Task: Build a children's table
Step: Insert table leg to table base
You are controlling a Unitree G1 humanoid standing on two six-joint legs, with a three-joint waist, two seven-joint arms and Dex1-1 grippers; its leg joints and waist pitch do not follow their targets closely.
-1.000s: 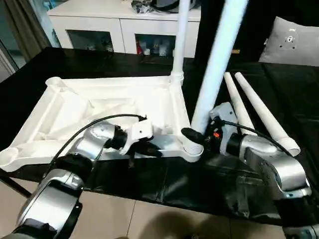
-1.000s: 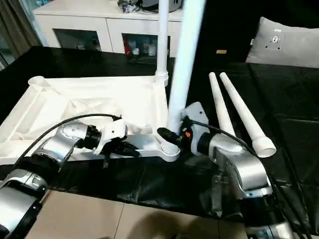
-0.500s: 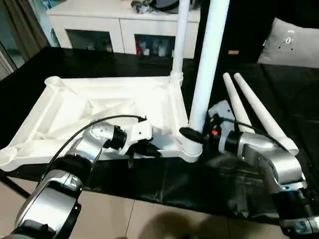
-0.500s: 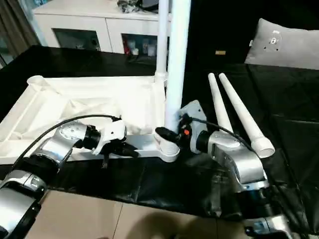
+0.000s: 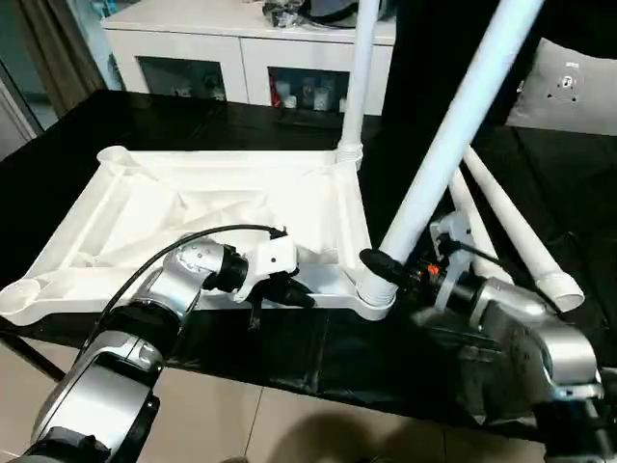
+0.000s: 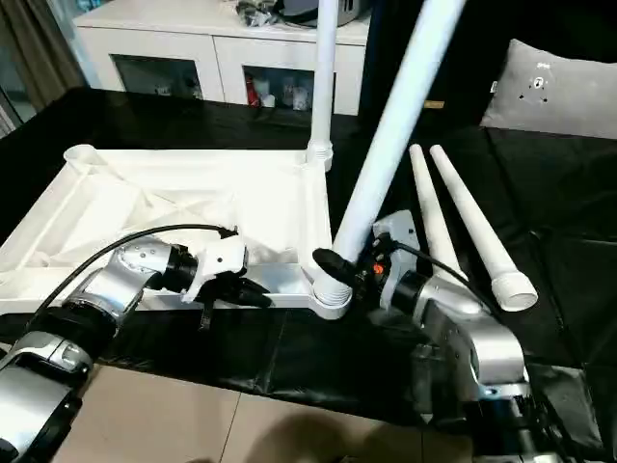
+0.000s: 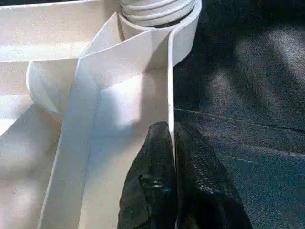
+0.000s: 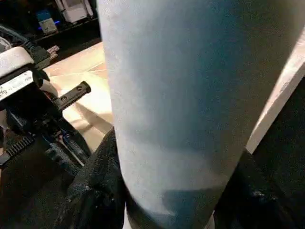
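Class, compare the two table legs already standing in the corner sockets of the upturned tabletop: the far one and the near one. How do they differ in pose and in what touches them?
The far leg stands upright in its socket; the near leg leans toward the robot's right. No gripper touches the far leg; the right gripper is clamped round the near leg's base. The near leg's threaded end shows above its socket; the far leg's does not. Both are white, round and long.

Both upright legs [image 5: 453, 135] cut off at top edge (tips unseen); cabinet [image 5: 231, 58] contents too small.
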